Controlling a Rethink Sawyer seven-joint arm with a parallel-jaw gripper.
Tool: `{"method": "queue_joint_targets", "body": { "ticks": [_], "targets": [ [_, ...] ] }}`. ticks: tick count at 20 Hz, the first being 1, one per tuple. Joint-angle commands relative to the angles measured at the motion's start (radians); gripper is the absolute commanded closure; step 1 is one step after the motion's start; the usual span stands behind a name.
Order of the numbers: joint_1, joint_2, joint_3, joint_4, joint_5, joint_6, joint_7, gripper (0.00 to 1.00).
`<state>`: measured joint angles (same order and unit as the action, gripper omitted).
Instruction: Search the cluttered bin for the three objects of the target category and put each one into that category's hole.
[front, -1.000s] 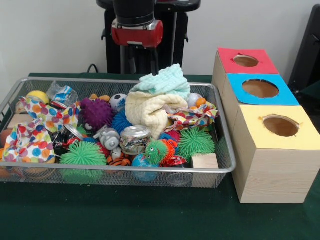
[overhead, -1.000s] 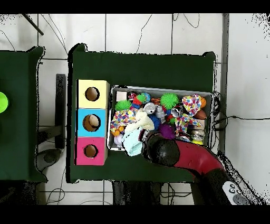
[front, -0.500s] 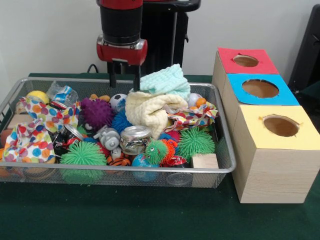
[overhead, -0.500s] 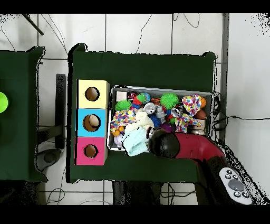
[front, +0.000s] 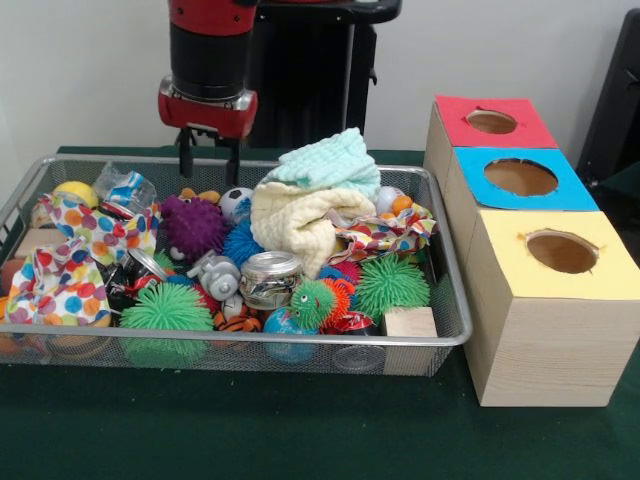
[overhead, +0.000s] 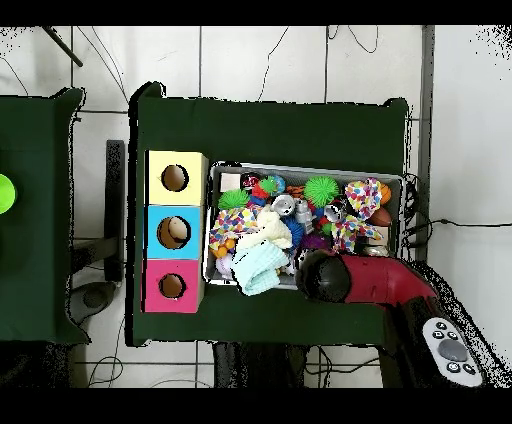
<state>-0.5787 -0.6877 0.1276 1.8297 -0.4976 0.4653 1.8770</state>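
We are in the search step: our gripper hangs above the far rim of the bin, its two fingers spread apart with nothing between them, just over the purple spiky ball. The one target piece we can pick out is the crinkly clear plastic bottle with blue marks, lying in the bin's far corner beside the yellow ball and partly tucked against the polka-dot cloth. We cannot find the other two targets; they may sit under the cream cloth or the mint cloth. The hole in the blue-topped box stands well apart from that bottle, past the bin's other end. Next, we judge, we need to shift sideways over the bottle and descend gently, since thin walls crush easily.
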Motion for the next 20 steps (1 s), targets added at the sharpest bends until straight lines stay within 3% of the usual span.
{"method": "queue_joint_targets", "body": {
  "ticks": [1,8,20],
  "targets": [
    [-0.032,-0.017,-0.017,-0.086,-0.065,0.175,-0.126,0.00],
    [-0.072,-0.044,0.004,-0.078,-0.070,0.219,-0.160,0.00],
    [-0.132,0.048,0.043,-0.097,-0.162,0.010,-0.085,0.00]
  ]
}}
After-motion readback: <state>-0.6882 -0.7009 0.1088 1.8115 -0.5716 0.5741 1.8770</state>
